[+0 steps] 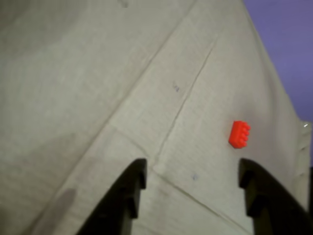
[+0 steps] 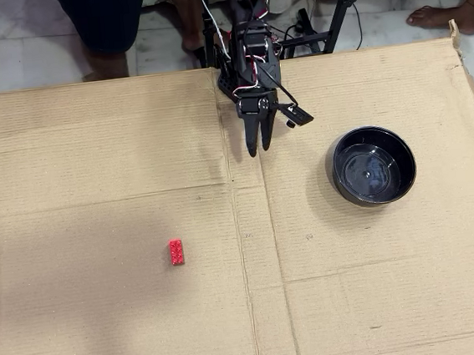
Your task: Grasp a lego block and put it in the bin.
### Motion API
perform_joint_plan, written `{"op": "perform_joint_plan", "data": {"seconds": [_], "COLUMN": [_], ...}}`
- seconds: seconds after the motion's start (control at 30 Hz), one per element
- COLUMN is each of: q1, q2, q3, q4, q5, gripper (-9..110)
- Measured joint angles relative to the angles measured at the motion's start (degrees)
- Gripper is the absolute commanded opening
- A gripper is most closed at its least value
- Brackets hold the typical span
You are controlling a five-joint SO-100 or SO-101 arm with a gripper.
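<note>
Pincer (image 2: 259,148) agape, lego block (image 2: 176,251) well apart, lower left overhead

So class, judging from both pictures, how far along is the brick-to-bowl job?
Nothing looks done yet: the lego block lies on the cardboard, and the bin looks empty. In hand: the gripper hangs open and empty above the sheet, apart from both. Left: reach, grasp, carry, drop.

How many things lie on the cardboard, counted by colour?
Red: 1, the lego block.
Black: 1, the bin.
Total: 2. The open tool hangs above the cardboard and is not counted.
</note>
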Motion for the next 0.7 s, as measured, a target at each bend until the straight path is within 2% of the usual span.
{"op": "perform_joint_plan", "data": {"seconds": [0.37,0.7], "q1": [2.99,12.74], "q2": [-38.67,-66.18], "q3": [-18.63,-41.92], "q4": [-26.28,-29.0], "q5": [20.57,29.44], "gripper": [28,28]}}
